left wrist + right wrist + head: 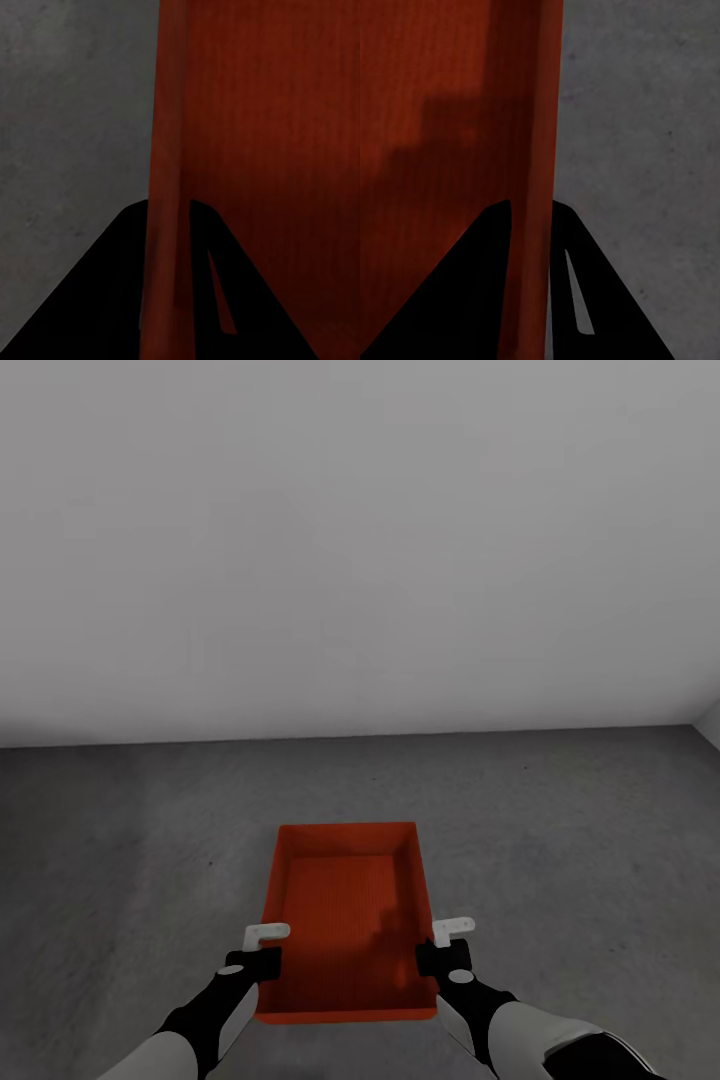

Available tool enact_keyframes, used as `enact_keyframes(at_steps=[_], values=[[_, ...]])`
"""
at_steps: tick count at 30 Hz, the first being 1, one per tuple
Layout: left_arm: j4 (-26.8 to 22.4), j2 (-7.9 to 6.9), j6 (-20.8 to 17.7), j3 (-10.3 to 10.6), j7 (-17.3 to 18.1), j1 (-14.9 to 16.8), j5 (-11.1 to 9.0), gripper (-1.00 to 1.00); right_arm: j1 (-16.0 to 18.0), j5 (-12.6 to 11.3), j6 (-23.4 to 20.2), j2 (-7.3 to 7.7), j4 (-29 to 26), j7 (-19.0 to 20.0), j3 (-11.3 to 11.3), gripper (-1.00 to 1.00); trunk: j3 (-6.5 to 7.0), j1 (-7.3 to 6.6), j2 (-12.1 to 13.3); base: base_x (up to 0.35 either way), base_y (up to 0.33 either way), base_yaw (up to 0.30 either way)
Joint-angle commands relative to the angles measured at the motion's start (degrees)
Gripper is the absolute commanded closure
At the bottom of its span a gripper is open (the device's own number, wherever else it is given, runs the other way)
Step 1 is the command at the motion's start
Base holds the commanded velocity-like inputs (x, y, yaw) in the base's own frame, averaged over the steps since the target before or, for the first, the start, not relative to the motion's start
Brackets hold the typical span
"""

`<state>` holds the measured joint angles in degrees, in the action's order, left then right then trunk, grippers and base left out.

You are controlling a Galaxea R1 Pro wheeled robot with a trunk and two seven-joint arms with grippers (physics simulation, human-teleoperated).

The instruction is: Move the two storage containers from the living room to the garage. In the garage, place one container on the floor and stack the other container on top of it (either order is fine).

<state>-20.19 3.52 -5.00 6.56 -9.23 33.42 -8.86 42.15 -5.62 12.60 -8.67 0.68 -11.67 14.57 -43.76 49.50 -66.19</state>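
Both claws grip one orange-red storage container (pixel 345 915), the left claw (pixel 262 950) pinching its left wall and the right claw (pixel 440 948) its right wall, each with one finger inside and one outside. One bin, two arms, two claws. It sits low over the grey concrete floor (pixel 580 840), before a white wall (pixel 360 540); whether it touches the floor I cannot tell. The head view shows most of its flat inner bottom. Up close, the left wrist view shows the container's wall (pixel 169 187) running between dark fingers (pixel 97 300); the right wrist view shows the opposite wall (pixel 540 187), fingers (pixel 607 300), and speckled floor (pixel 645 135).
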Motion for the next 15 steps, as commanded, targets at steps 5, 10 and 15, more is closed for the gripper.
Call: enact_keyframes(at_steps=[5, 10, 15], values=[[-0.3, -0.01, 3.5, -1.3, -4.7, 0.1, -3.0, 1.0, 0.0, 0.0, 0.0, -0.03, 0.1, 0.1, -1.5, 1.0, -0.94, 1.1, -2.0, 0.0, 0.0, 0.0], [-0.3, -0.01, 3.5, -1.3, -4.7, 0.1, -3.0, 1.0, -0.1, 0.0, 0.1, -0.03, 0.1, 0.1, -1.5, 1.0, -1.84, 2.2, -4.1, 0.0, 0.0, 0.0], [-0.3, -0.01, 3.5, -1.3, -4.7, 0.1, -3.0, 1.0, -0.1, 0.0, 0.0, -0.03, 0.1, 0.1, -1.5, 1.0, -2.74, 3.3, -6.1, 0.0, 0.0, 0.0]])
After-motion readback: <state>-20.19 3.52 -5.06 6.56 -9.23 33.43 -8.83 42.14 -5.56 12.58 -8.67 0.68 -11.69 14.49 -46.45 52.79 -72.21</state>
